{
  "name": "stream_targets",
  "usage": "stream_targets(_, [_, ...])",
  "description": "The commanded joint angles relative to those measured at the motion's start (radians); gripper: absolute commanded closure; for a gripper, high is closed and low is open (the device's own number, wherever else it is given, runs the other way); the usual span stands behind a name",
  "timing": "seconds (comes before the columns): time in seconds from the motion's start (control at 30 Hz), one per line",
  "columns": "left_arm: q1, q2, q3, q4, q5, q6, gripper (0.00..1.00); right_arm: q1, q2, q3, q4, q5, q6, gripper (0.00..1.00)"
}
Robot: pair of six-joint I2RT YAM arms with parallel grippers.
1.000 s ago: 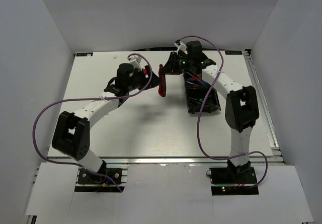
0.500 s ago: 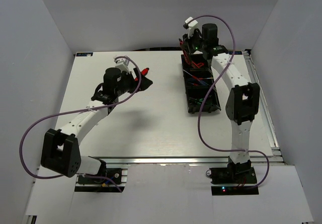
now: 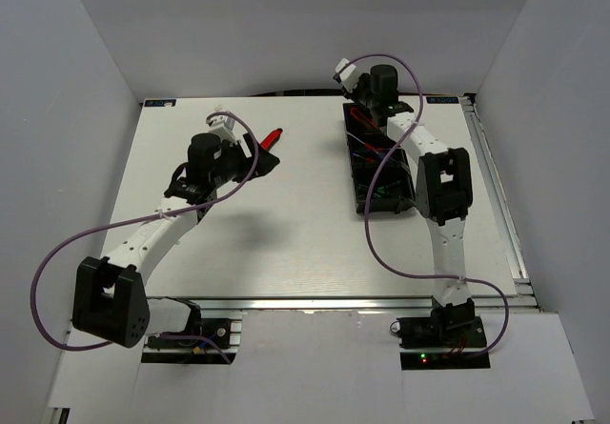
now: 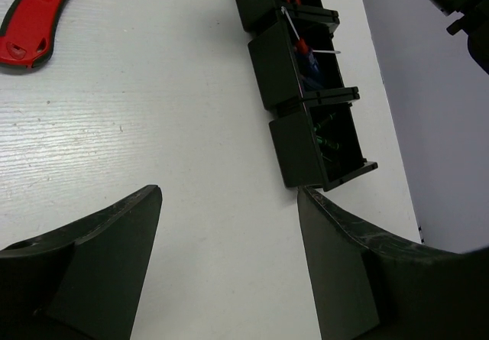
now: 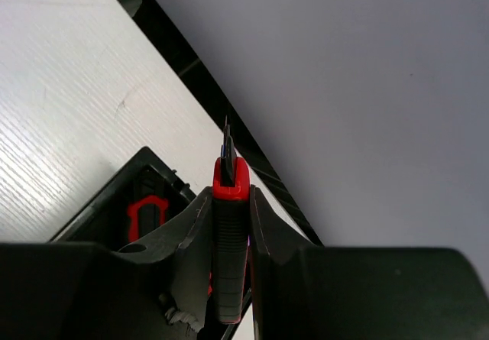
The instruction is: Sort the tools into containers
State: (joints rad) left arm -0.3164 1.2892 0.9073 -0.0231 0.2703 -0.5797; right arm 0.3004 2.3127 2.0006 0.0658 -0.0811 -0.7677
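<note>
My right gripper (image 5: 231,195) is shut on a red-and-black-handled tool (image 5: 231,263), its metal tip pointing up. It hangs over the far end of the black three-compartment tray (image 3: 404,198), where another red-handled tool (image 5: 145,212) lies in the far compartment. The right gripper also shows in the top view (image 3: 367,100). Blue-and-red screwdrivers (image 4: 306,53) lie in the middle compartment and a green-handled one (image 4: 324,134) in the near one. My left gripper (image 3: 257,160) is open and empty, its fingers (image 4: 107,256) above bare table. A red-handled tool (image 3: 272,136) lies just beyond it, also seen in the left wrist view (image 4: 30,19).
White walls close in the table on the left, back and right. A metal rail (image 3: 500,205) runs along the table's right edge, just past the tray. A purple cable (image 3: 386,157) from the right arm hangs over the tray.
My right gripper has carried the red-handled tool from the table's middle to above the tray's far end. My left arm has drawn back to the left, leaving one red tool on the table.
</note>
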Motion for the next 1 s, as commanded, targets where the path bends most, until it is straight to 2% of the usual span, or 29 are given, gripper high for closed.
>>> stream_targets(0.0, [0.005, -0.039, -0.011, -0.017, -0.005, 0.009, 0.17, -0.007, -0.004, 0.001, 0.109, 0.018, -0.073, 1.00])
stream_targets(0.1, [0.007, -0.034, -0.011, -0.023, -0.006, 0.014, 0.17, -0.007, 0.001, -0.029, 0.129, 0.018, -0.087, 1.00])
stream_targets(0.2, [0.010, -0.021, -0.005, -0.032, -0.008, 0.027, 0.17, -0.012, 0.007, -0.052, 0.163, 0.027, -0.090, 0.78])
stream_targets(0.23, [0.010, -0.015, -0.001, -0.043, -0.008, 0.037, 0.17, -0.014, 0.010, -0.054, 0.161, 0.023, -0.090, 0.66])
stream_targets(0.33, [0.013, 0.019, 0.030, -0.073, -0.011, 0.072, 0.17, -0.018, 0.007, -0.062, 0.154, -0.002, -0.078, 0.53])
stream_targets(0.47, [0.014, 0.062, 0.070, -0.097, -0.014, 0.104, 0.17, -0.029, -0.013, -0.071, 0.135, -0.023, -0.045, 0.44])
stream_targets(0.6, [0.019, 0.128, 0.119, -0.113, -0.028, 0.159, 0.17, -0.044, -0.081, -0.079, 0.094, -0.066, 0.048, 0.42])
stream_targets(0.67, [0.022, 0.165, 0.168, -0.135, -0.042, 0.184, 0.17, -0.061, -0.148, -0.077, 0.037, -0.182, 0.099, 0.32])
stream_targets(0.7, [0.022, 0.209, 0.186, -0.150, -0.054, 0.226, 0.17, -0.069, -0.173, -0.072, -0.063, -0.248, 0.100, 0.19])
stream_targets(0.73, [0.022, 0.237, 0.229, -0.162, -0.063, 0.242, 0.17, -0.076, -0.196, -0.068, -0.136, -0.410, 0.097, 0.11])
stream_targets(0.8, [0.026, 0.318, 0.277, -0.193, -0.094, 0.308, 0.17, -0.092, -0.252, -0.057, -0.324, -0.581, 0.067, 0.10])
stream_targets(0.83, [0.028, 0.347, 0.325, -0.205, -0.104, 0.326, 0.17, -0.093, -0.281, -0.057, -0.387, -0.730, 0.055, 0.11])
stream_targets(0.97, [0.030, 0.488, 0.456, -0.258, -0.163, 0.457, 0.17, -0.093, -0.366, -0.163, -0.549, -0.986, 0.027, 0.11])
